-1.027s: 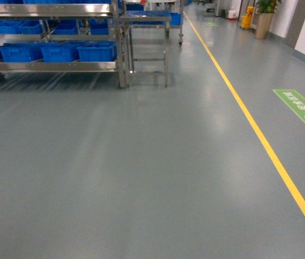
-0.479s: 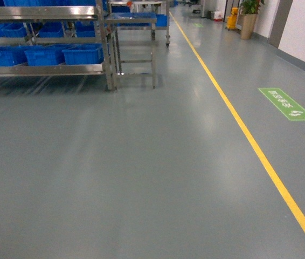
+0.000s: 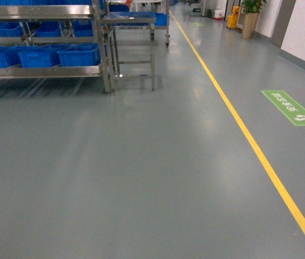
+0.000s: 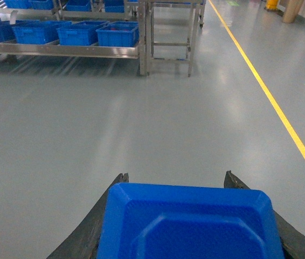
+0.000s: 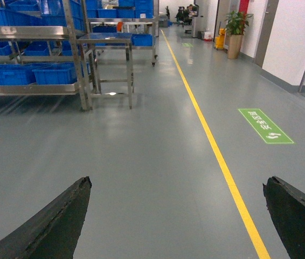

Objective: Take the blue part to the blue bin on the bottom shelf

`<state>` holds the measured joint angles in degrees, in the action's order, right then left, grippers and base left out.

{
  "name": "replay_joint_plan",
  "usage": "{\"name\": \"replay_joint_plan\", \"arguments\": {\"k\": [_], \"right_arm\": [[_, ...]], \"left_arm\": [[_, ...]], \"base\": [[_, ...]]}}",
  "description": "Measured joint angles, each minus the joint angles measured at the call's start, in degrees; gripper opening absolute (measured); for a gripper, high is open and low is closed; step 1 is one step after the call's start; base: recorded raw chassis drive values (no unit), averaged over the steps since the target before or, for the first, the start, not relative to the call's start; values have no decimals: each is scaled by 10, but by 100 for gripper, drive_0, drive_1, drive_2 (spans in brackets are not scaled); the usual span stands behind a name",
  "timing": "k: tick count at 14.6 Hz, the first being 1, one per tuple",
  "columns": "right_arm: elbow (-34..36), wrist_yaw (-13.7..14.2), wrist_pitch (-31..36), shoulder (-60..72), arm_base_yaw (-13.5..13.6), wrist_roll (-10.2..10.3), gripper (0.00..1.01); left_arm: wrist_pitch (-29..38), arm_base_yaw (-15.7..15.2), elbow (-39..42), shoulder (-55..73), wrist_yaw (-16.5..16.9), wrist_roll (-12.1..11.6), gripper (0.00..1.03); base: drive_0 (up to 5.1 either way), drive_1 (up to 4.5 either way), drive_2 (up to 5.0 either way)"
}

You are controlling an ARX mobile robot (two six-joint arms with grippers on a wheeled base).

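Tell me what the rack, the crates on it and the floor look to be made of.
Rack: bare metal, probably stainless steel, silvery with bright glints.
Crates: seemingly moulded plastic, uniform saturated blue, thick rims.
Floor: smooth seamless grey coating, maybe epoxy, with soft sheen and blurred reflections under the rack.

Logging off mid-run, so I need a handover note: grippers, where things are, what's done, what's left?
Left gripper: shut on blue part.
Right gripper: open, empty.
Blue bins sit on the bottom shelf of the rack, ahead to the left across open floor.
Done: part picked.
Left: drive to the rack, place the part in a bin on that shelf.
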<state>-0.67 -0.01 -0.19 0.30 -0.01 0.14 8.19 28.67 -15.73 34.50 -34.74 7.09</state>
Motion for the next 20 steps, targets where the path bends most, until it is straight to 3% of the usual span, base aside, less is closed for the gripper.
{"name": "replay_joint_plan", "arguments": {"k": [20], "right_arm": [[0, 0, 0, 0, 0, 0, 98]], "left_arm": [[2, 0, 1, 1, 0, 0, 44]], "base": [[0, 430, -431]]}}
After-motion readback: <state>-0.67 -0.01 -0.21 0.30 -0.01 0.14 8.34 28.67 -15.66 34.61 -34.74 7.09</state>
